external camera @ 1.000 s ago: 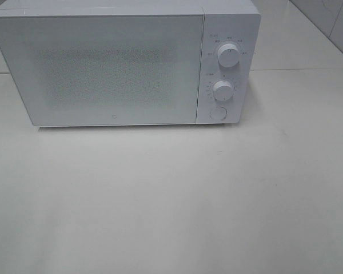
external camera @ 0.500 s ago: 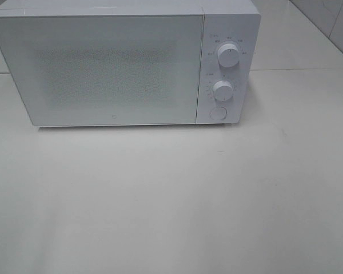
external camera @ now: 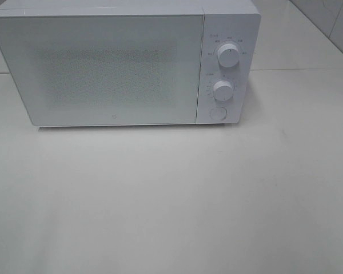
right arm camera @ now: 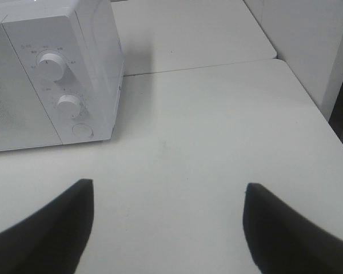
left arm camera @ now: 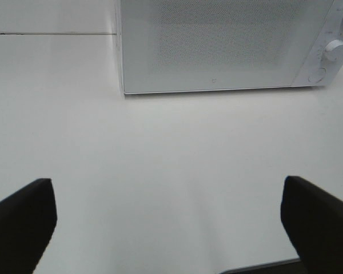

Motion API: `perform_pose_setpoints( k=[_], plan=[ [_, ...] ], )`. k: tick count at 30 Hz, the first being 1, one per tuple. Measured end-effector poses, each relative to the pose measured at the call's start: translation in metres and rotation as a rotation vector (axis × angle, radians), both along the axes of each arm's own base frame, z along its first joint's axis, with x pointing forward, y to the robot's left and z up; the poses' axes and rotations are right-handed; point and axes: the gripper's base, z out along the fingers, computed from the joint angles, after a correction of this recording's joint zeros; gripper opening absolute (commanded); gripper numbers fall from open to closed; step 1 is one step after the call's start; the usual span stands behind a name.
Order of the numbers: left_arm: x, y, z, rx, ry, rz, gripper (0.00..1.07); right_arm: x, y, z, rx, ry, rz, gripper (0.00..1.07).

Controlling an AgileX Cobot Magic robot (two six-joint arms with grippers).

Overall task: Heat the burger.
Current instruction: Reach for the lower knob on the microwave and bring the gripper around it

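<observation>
a smooth, matt off-white worktop (external camera: 171,200) fills the lower two thirds of the high view. a thin seam (external camera: 303,69) crosses it at the right, level with the middle of the oven. pale glossy wall tiles (external camera: 334,20) close off the upper right corner. in the right wrist view a white upright panel (right arm camera: 308,45) stands at the worktop's far right edge, with a dark gap beside it at the frame's border.

a boxy white microwave oven (external camera: 23,85) with square corners sits at the top of the high view, its door shut. the door's window is a fine speckled mesh (external camera: 111,71), and nothing behind it can be made out. on the control strip at the right are a ribbed round upper dial (external camera: 228,55), a smaller lower dial (external camera: 222,90) and a flat round button (external camera: 218,113). the printed marks around the dials are too small to read. the oven's top is cut off by the frame.

the burger shows in none of the views, so its place cannot be told.

the left gripper (left arm camera: 167,188) shows only two black fingers (left arm camera: 23,222) in the lower corners of its view. they are spread wide over bare worktop and hold nothing. the right gripper (right arm camera: 168,187) likewise has its dark fingers (right arm camera: 57,222) well apart and empty. neither arm appears in the high view.
</observation>
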Motion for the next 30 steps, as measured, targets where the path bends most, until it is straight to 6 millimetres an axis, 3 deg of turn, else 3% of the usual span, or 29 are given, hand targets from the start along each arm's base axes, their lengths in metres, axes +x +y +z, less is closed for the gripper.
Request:
perform_pose_setpoints(
  k=[12, 30],
  plan=[
    [0.0, 0.0, 0.0, 0.001, 0.0, 0.0, 1.0, 0.036, 0.0, 0.008, -0.045, -0.087, 0.002, 0.7],
    [0.0, 0.0, 0.0, 0.001, 0.0, 0.0, 1.0, 0.099, 0.005, -0.031, -0.05, -0.094, 0.051, 0.74]
  ],
)
